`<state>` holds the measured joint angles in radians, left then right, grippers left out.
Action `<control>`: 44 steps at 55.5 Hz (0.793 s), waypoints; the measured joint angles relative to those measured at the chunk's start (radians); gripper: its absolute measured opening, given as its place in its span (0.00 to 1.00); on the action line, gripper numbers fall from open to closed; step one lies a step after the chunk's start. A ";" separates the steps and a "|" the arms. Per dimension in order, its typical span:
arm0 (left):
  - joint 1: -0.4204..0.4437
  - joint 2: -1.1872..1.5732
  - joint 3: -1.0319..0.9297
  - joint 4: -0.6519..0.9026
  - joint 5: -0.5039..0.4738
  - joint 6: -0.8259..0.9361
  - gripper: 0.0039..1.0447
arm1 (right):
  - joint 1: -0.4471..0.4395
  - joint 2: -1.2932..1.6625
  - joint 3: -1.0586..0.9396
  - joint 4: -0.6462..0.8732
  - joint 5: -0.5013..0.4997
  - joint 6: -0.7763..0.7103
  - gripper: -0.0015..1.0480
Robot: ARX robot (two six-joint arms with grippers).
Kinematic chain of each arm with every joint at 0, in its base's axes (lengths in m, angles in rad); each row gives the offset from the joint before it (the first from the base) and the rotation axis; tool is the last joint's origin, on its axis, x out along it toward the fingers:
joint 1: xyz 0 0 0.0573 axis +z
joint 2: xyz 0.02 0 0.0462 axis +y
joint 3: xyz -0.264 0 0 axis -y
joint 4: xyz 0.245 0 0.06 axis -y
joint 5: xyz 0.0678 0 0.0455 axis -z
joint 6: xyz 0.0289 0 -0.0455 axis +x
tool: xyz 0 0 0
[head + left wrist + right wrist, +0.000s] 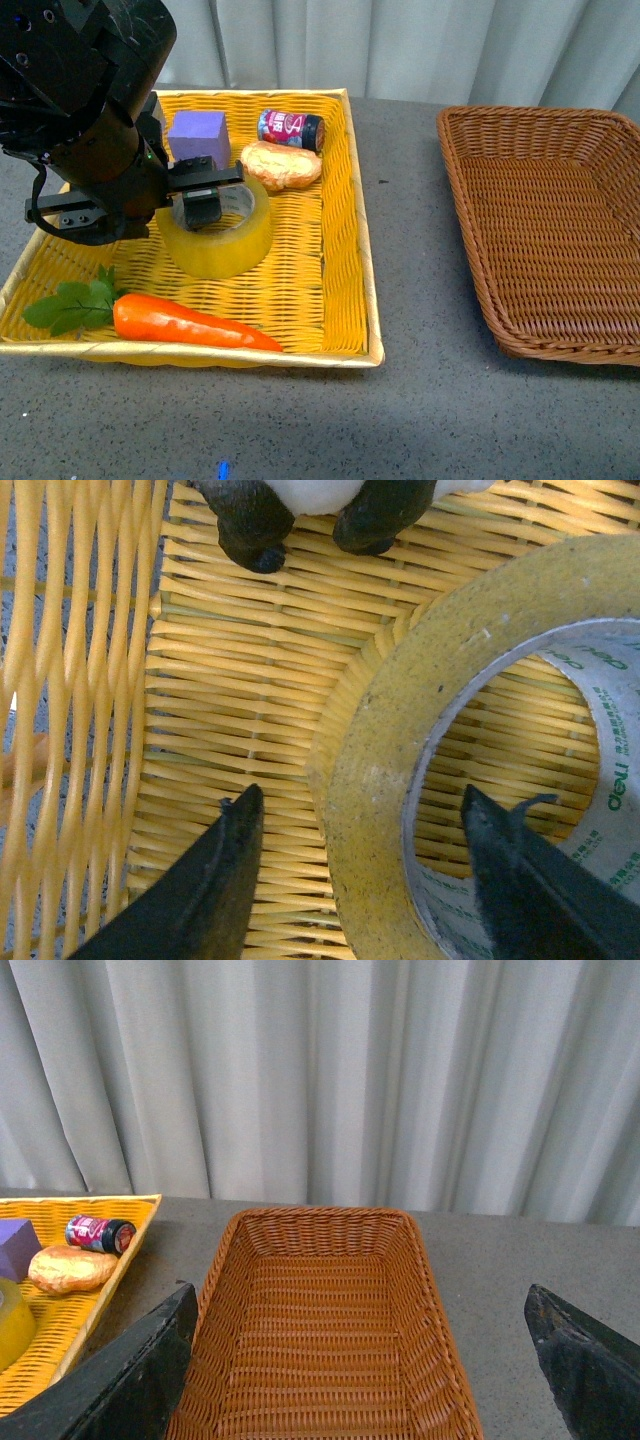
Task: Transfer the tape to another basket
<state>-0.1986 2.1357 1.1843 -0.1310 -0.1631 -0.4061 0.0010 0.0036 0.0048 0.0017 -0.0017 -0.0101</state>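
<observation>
The tape [222, 238], a yellowish roll with a white printed core, lies flat in the yellow basket [345, 250]. My left gripper [200, 200] is open and straddles the roll's wall: one finger stands inside the core, the other outside. The left wrist view shows the tape's wall [375, 780] between the left gripper's [365, 825] two dark fingers. The brown wicker basket [470, 200] stands to the right with nothing in it. My right gripper [365, 1330] is open, held back from the brown basket [320, 1330].
The yellow basket also holds a carrot [190, 325] with green leaves, a purple block [198, 135], a bread roll [280, 165] and a small can [292, 128]. A grey curtain [330, 1070] hangs behind the table.
</observation>
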 joint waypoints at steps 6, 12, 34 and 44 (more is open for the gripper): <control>-0.001 0.000 0.004 -0.007 0.002 -0.005 0.37 | 0.000 0.000 0.000 0.000 0.000 0.000 0.91; -0.006 0.000 0.014 -0.019 0.010 -0.015 0.18 | 0.000 0.000 0.000 0.000 0.000 0.000 0.91; -0.082 -0.161 -0.016 -0.004 0.062 -0.032 0.16 | 0.000 0.000 0.000 0.000 0.000 0.000 0.91; -0.194 -0.212 0.061 -0.026 0.056 -0.022 0.16 | 0.000 0.000 0.000 0.000 0.000 0.000 0.91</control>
<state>-0.3923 1.9240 1.2449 -0.1566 -0.1070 -0.4278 0.0010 0.0036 0.0048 0.0017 -0.0021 -0.0097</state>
